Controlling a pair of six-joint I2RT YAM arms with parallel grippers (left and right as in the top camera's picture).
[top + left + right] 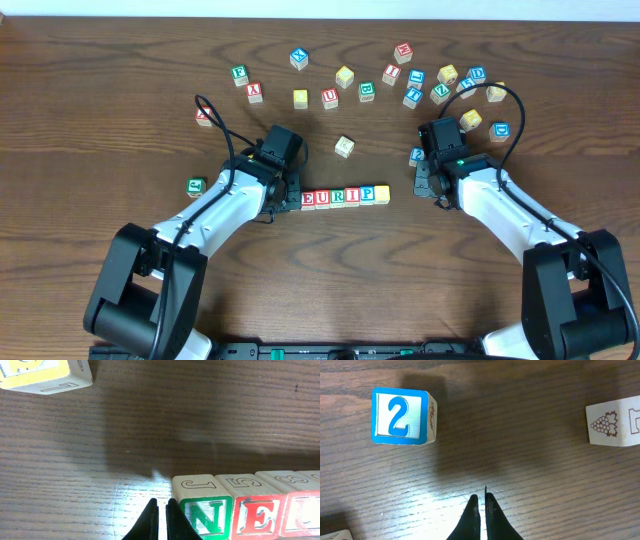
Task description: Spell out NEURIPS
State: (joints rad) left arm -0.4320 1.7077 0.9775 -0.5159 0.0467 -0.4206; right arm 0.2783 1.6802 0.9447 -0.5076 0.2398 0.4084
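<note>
From above, we see the row of blocks point(345, 196) lying at the middle of the table point(100, 80), reading E, U, R, I, P, then a yellow block, with its left end hidden under the left gripper point(290, 197). The right gripper point(428, 183) hangs well apart to the right of the row's yellow end, where we judge the last letter to be. The loose blocks point(400, 80) are scattered along the far side, too small for us to pick out the missing S. At the left wrist, the left gripper point(160, 521) has its fingers pressed together and holds nothing. The tips stand just beside the N block point(205, 512), which sits flush against the E block point(255, 512), a stance we read as squaring up the row's start. A yellow block point(45, 375) lies far off at the corner. At the right wrist, the right gripper point(481, 516) is likewise pinched together and empty over bare wood, between a blue 2 block point(400, 415) and a grape block point(615, 422), touching neither.
</note>
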